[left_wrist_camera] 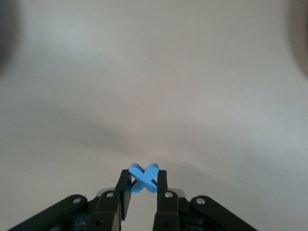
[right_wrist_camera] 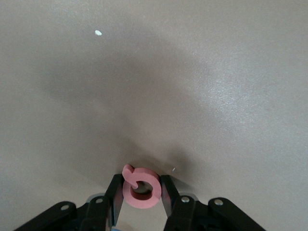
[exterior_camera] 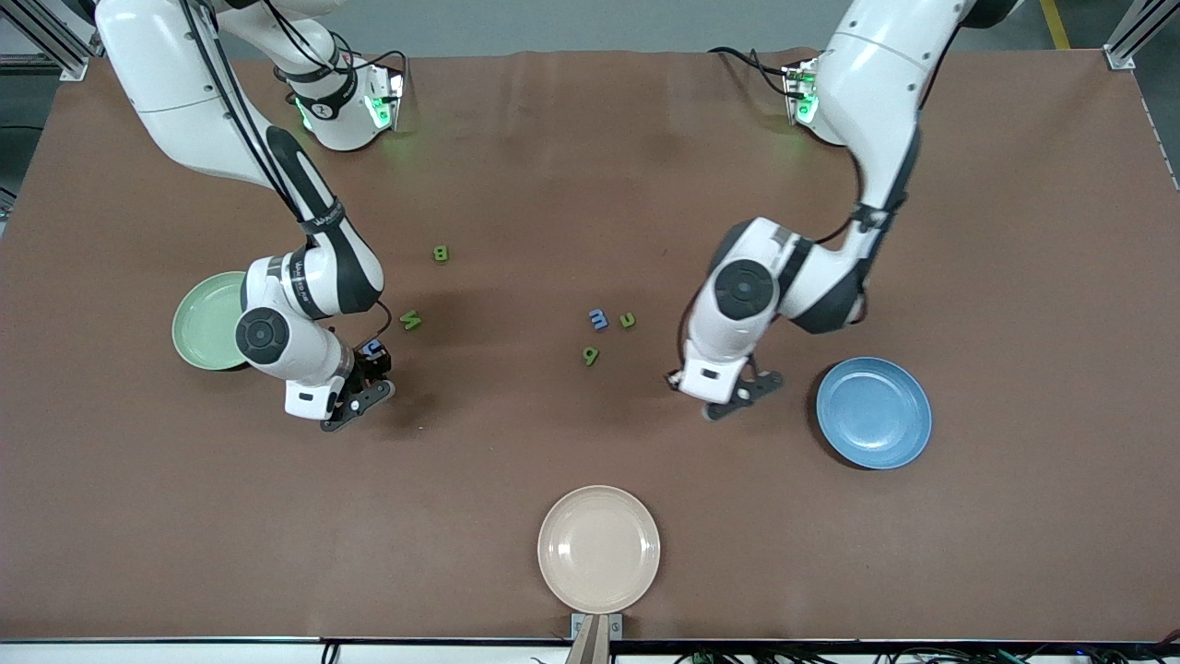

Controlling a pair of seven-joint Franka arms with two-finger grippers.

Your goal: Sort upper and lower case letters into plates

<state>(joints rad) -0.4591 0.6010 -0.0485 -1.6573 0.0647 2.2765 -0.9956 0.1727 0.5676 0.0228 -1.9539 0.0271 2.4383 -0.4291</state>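
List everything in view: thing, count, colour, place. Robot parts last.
mint green plate: 1, right arm's end of table, partly under the right arm
sky blue plate: 1, left arm's end of table
cream plate: 1, nearest the front camera, mid-table
green letters: 4, on the table: B, W-like one, u-like one, g-like one
blue letter m: 1, beside the u-like one
blue X: 1, in left gripper
pink letter: 1, in right gripper
left gripper: shut on blue X, beside sky blue plate
right gripper: closing around pink letter, beside mint green plate
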